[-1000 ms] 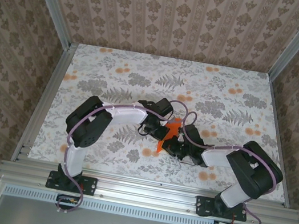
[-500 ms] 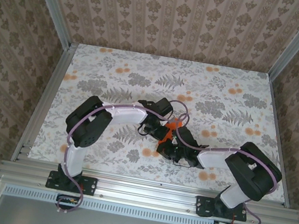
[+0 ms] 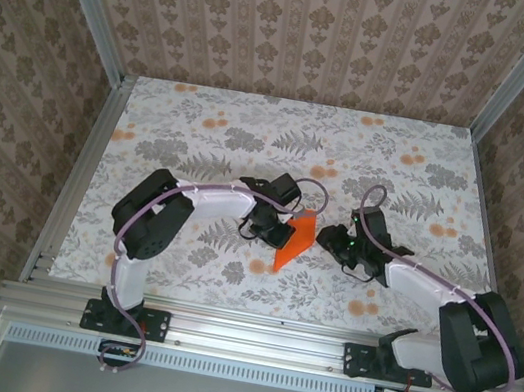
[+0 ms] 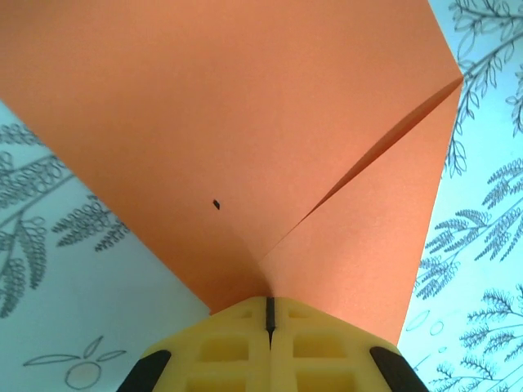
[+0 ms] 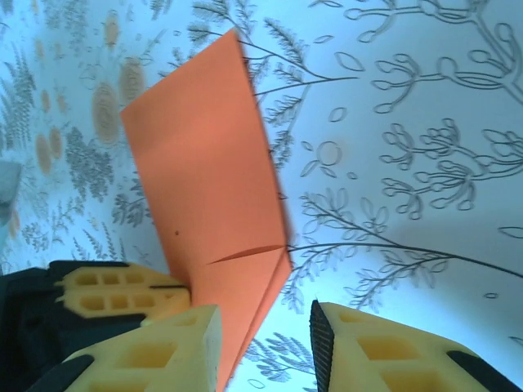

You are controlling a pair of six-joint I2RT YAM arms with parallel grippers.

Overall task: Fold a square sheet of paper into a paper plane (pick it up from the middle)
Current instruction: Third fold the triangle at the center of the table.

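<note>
The square sheet of paper [image 3: 294,242] was bright orange and folded, with one flap lying over the other. It sat near the middle of the counter [image 3: 202,135], between the two arms. It looked very thin and light, so it would likely bend, flop or crumple if it was squeezed hard or pulled fast. A smooth sheet like that could also slip out of a loose pinch. The left tool [image 4: 269,304] had its two yellow fingers pressed tight together on one corner of the paper, holding it at a slant. The right tool [image 5: 265,322] was partly open and held nothing, just beside the paper's free edge. A good place for it to take hold was probably that free edge near the crease, pinching both layers flat.
</note>
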